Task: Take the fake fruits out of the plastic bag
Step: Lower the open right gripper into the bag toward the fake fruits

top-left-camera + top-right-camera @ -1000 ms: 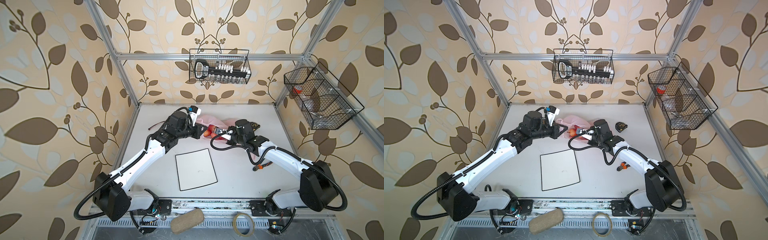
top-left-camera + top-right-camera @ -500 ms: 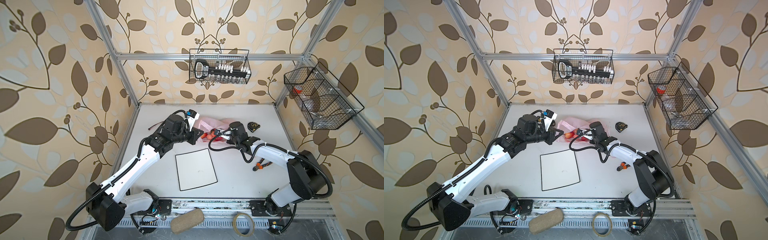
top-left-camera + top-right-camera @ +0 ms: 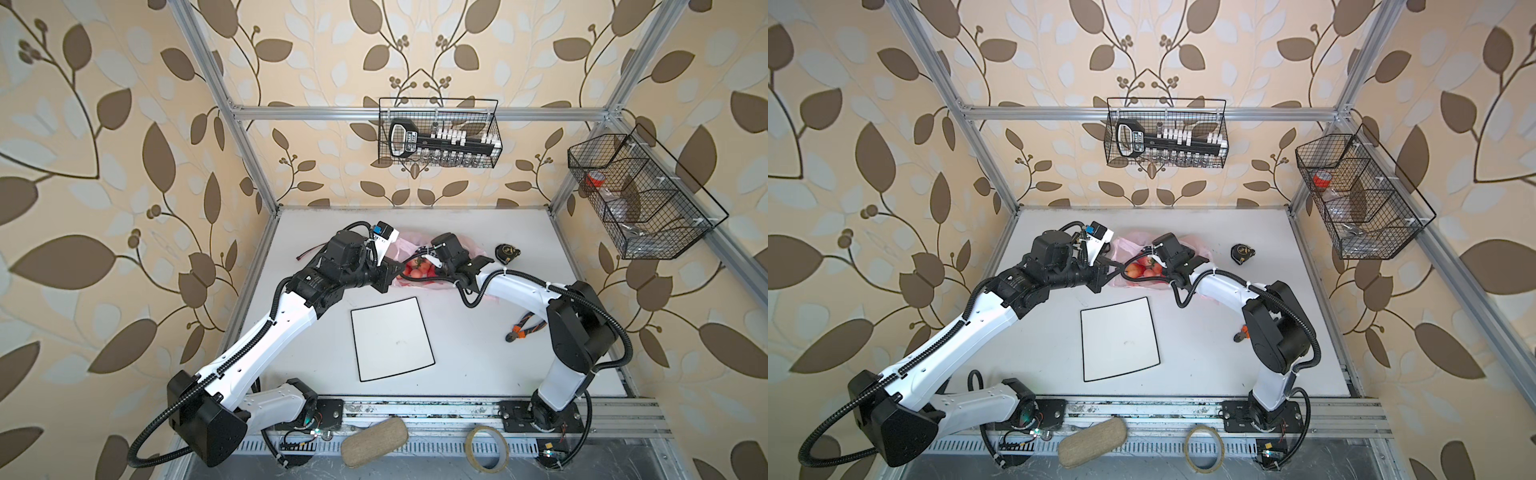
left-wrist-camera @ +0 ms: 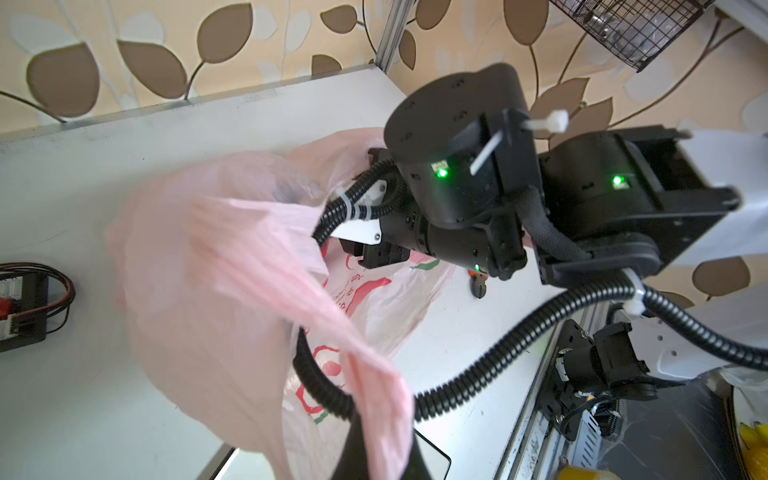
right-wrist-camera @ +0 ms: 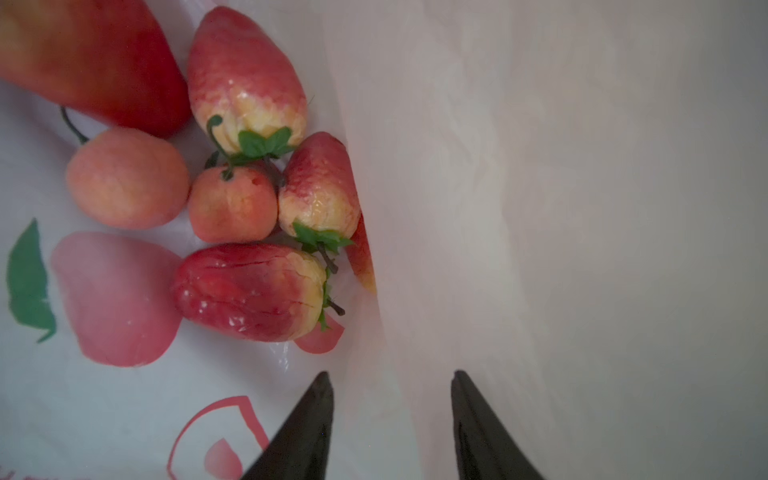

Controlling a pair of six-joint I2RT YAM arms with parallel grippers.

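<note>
As our right gripper [image 5: 390, 374] hung, jaws spread, inside the plastic bag [image 4: 232, 291], the fake fruits [image 5: 232, 203] lay clustered just ahead on its floor. Our left gripper [image 3: 1116, 269], pinching the rim, apparently held the mouth open.

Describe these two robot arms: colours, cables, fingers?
Both the left arm and right arm have glossy white shells with chunky black joints. Ribbed black cable conduit runs alongside, fastened by white zip ties. The right gripper ends in slim, tapered black fingers.
</note>
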